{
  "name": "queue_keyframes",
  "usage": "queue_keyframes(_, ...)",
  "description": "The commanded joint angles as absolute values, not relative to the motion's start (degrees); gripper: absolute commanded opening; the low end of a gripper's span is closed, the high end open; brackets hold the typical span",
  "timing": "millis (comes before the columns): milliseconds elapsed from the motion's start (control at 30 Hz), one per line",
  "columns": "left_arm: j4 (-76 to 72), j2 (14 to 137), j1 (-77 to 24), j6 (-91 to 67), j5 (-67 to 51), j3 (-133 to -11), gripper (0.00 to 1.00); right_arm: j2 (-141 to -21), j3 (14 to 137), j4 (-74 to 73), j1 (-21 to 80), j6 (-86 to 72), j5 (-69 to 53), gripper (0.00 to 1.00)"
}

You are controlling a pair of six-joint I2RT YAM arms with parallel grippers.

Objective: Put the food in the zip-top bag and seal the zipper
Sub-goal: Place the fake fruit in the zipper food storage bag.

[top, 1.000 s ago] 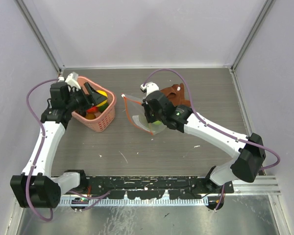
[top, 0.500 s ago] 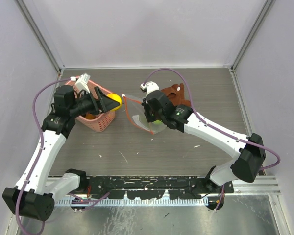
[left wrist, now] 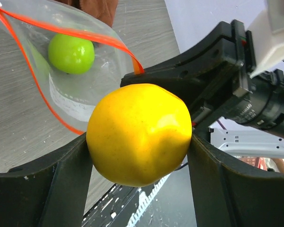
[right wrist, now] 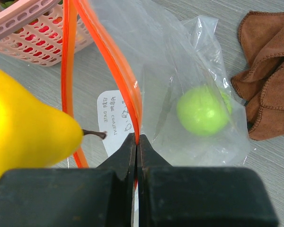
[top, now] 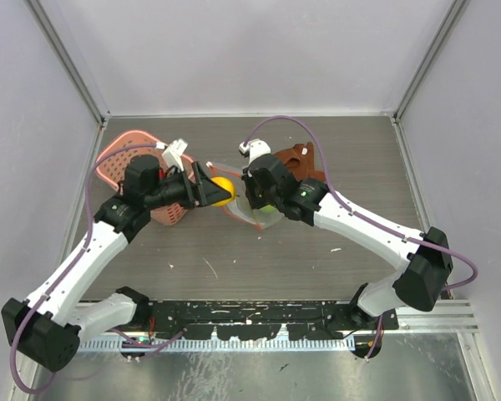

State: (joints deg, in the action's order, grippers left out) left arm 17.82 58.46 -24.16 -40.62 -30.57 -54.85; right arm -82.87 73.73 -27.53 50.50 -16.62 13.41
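The clear zip-top bag (top: 252, 209) lies mid-table with its red zipper (right wrist: 114, 61) held open; a green fruit (right wrist: 202, 110) lies inside it, and it also shows in the left wrist view (left wrist: 71, 53). My right gripper (right wrist: 136, 138) is shut on the zipper's upper edge and holds the mouth up. My left gripper (top: 215, 191) is shut on a yellow pear (left wrist: 138, 134), held just left of the bag mouth (left wrist: 61, 71). The pear (right wrist: 28, 137) shows at the left of the right wrist view, its stem pointing at the bag.
A pink perforated basket (top: 134, 171) with more food stands at the left, behind my left arm. A brown cloth (top: 299, 160) lies behind the bag, also in the right wrist view (right wrist: 270, 75). Grey walls enclose the table on three sides.
My left gripper lifted the yellow pear out of the pink basket and carried it right to the bag's mouth. The right gripper kept holding the zipper edge.
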Motion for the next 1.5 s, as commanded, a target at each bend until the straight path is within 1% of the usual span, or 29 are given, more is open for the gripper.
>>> queue_keyframes(0,11.18,60.43,-26.18,-41.44,-25.96,-55.37,0.28,-80.57,75.68,-25.75,50.27,-16.61,13.01,0.0)
queue_keyframes(233,11.04,64.99,-28.39,-40.41,-18.83,-55.72,0.35,-79.4,75.33,-25.42,50.27,-16.87,10.18,0.0)
queue_keyframes(400,11.32,67.05,-29.21,-40.17,-13.65,-55.89,0.48,-79.34,74.98,-24.88,50.26,-17.29,8.68,0.0)
queue_keyframes(567,14.17,69.25,-29.98,-40.07,-11.3,-58.27,0.54,-79.04,74.6,-24.53,50.32,-17.62,7.96,0.0)
queue_keyframes(633,14.37,69.59,-30.21,-40.08,-10.64,-58.48,0.64,-78.93,74.49,-24.39,50.27,-17.73,7.83,0.0)
queue_keyframes(667,14.47,69.67,-30.3,-40.08,-10.34,-58.67,0.67,-78.93,74.46,-24.38,50.27,-17.75,7.82,0.0)
queue_keyframes(800,15.68,69.34,-30.58,-39.96,-10.02,-59.44,0.71,-78.95,74.35,-24.4,50.23,-17.84,7.9,0.0)
queue_keyframes(867,16.47,68.9,-30.73,-39.82,-9.83,-59.78,0.75,-78.95,74.32,-24.41,50.29,-17.84,7.91,0.0)
queue_keyframes(967,17.88,68.35,-30.85,-39.64,-9.75,-60.2,0.76,-78.99,74.21,-24.43,50.24,-17.83,7.91,0.0)
queue_keyframes(1100,18.45,67.69,-30.93,-39.64,-9.76,-59.96,0.81,-79.01,74.11,-24.43,50.27,-17.86,7.91,0.0)
queue_keyframes(1300,19.6,67.35,-30.94,-39.68,-9.93,-60.57,0.82,-79.01,74.12,-24.42,50.27,-18.11,7.73,0.0)
queue_keyframes(1467,24.43,66.29,-30.98,-39.62,-9.52,-61.84,0.82,-79.09,74.25,-24.36,50.26,-18.11,7.82,0.0)
